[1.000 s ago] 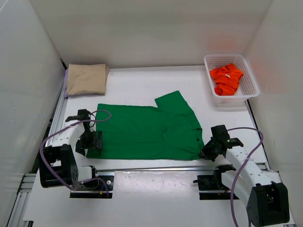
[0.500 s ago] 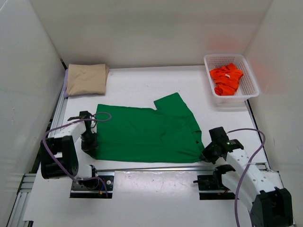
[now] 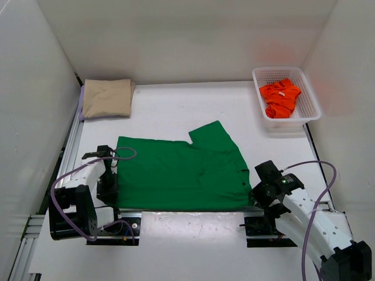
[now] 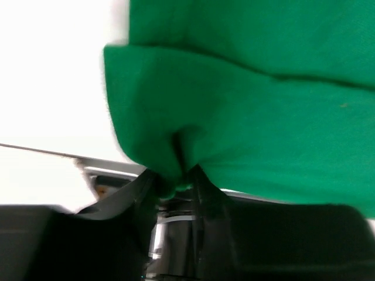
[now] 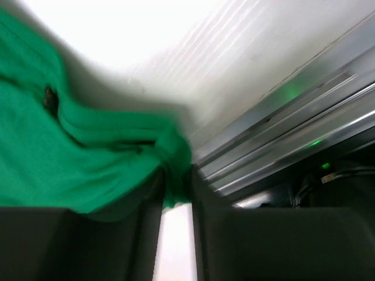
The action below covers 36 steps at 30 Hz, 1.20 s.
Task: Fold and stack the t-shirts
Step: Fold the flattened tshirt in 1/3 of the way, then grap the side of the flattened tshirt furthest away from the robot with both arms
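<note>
A green shirt (image 3: pixel 176 172) lay spread flat close to the table's (image 3: pixel 176 105) near edge, one sleeve pointing toward the far edge. The left gripper (image 4: pixel 174 178) pinched its near-left corner, the cloth bunched between dark fingers. The right gripper (image 5: pixel 176 186) pinched its near-right corner, a fold of green squeezed in the narrow gap. From above, both sets of dark fingers were visible at the shirt's near corners. A folded tan shirt (image 3: pixel 107 98) sat in the far-left corner. A lavender sliver (image 3: pixel 81 100) showed under its left side, the rest covered. An orange shirt (image 3: pixel 280 98) lay crumpled in a white basket (image 3: pixel 307 88) at the far-right corner. Both wrist views were blurred.
</note>
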Each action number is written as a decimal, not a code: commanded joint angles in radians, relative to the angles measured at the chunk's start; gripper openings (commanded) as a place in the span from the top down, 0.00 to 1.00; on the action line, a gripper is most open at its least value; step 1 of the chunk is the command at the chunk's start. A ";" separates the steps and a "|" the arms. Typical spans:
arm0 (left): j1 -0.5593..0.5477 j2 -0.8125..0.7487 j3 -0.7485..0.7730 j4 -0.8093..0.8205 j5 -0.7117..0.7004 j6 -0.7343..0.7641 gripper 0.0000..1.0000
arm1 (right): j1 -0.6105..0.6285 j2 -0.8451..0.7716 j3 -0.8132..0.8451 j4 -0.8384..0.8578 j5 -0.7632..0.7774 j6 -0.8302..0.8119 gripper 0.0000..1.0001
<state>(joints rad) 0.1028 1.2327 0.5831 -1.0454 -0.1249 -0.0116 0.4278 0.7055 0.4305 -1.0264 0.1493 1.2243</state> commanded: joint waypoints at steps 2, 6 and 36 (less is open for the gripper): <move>0.012 -0.012 0.003 -0.004 -0.124 0.012 0.42 | 0.000 0.014 0.051 -0.093 0.114 0.003 0.44; 0.012 -0.002 0.070 -0.013 -0.196 0.012 0.17 | 0.009 0.049 0.172 -0.069 0.139 -0.130 0.34; 0.066 0.807 0.934 0.286 0.278 0.012 0.00 | -0.069 1.744 1.713 0.216 -0.070 -0.632 0.16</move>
<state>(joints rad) 0.1646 2.0052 1.4803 -0.7845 0.0868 0.0002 0.3592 2.4638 2.1952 -0.8074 0.1062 0.5564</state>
